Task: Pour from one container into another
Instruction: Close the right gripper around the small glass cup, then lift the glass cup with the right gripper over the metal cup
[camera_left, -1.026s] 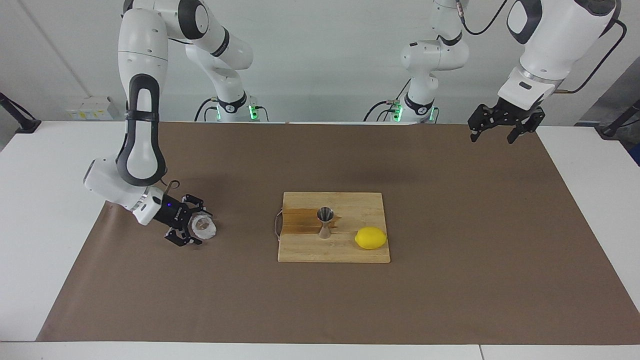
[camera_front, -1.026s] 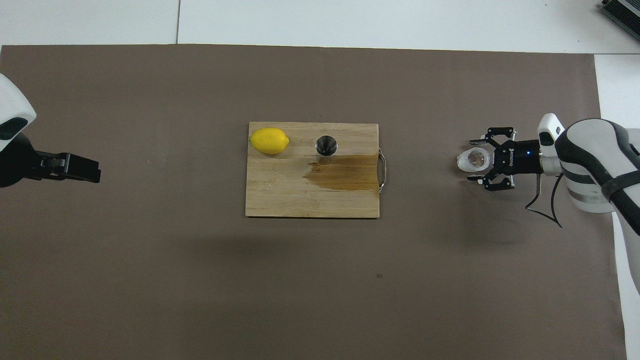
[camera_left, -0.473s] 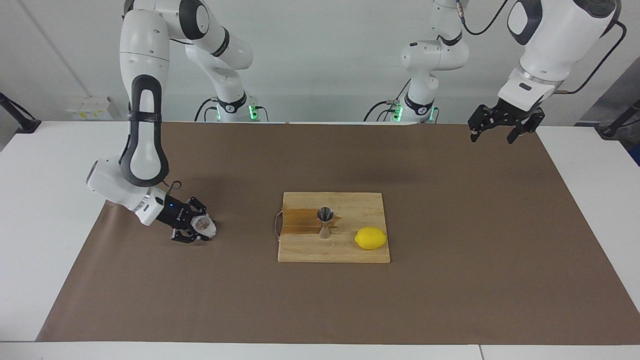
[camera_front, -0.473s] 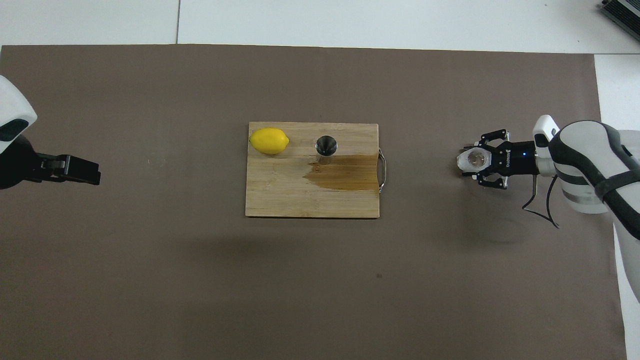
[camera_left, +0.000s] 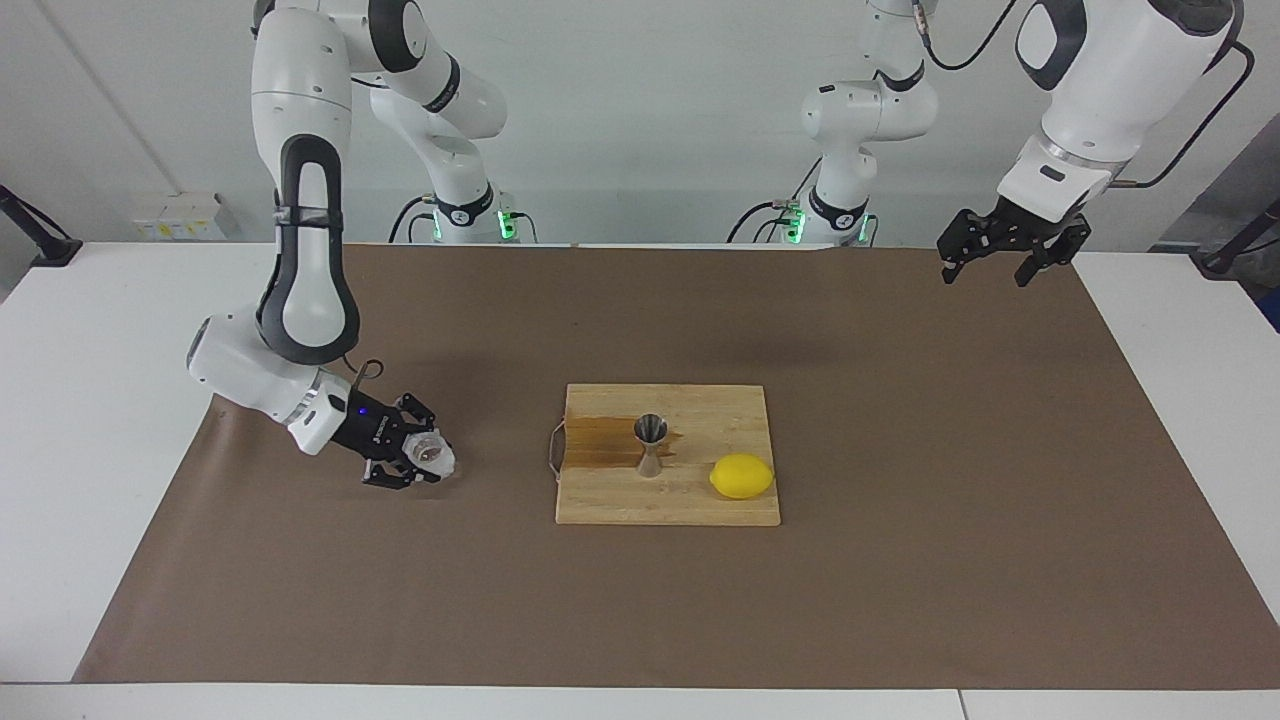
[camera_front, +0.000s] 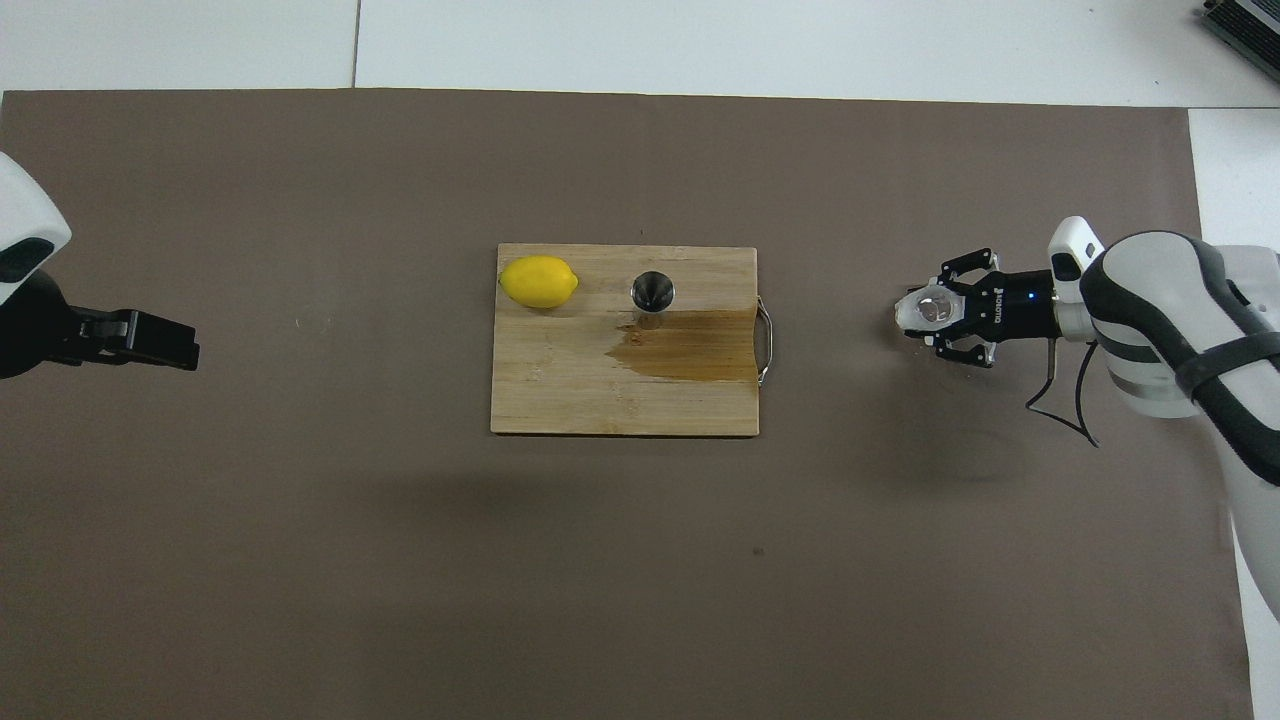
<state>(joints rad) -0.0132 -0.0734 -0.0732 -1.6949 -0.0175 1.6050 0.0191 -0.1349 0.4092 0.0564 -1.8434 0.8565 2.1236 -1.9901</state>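
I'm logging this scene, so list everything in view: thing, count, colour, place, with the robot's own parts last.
glass cup: one, clear with whitish walls, held in the right tool, toward the right arm's end of the table.
jigger: one, silvery, upright on the cutting board beside the lemon.
lemon: one, yellow, on the board.
cutting board: one, light wood with a dark wet stain, mid-table.
paper sheet: one, brown, covering the table.
table: one, white.
right tool: one, black, closed on the cup.
left tool: one, black, raised over the sheet's edge, waiting.
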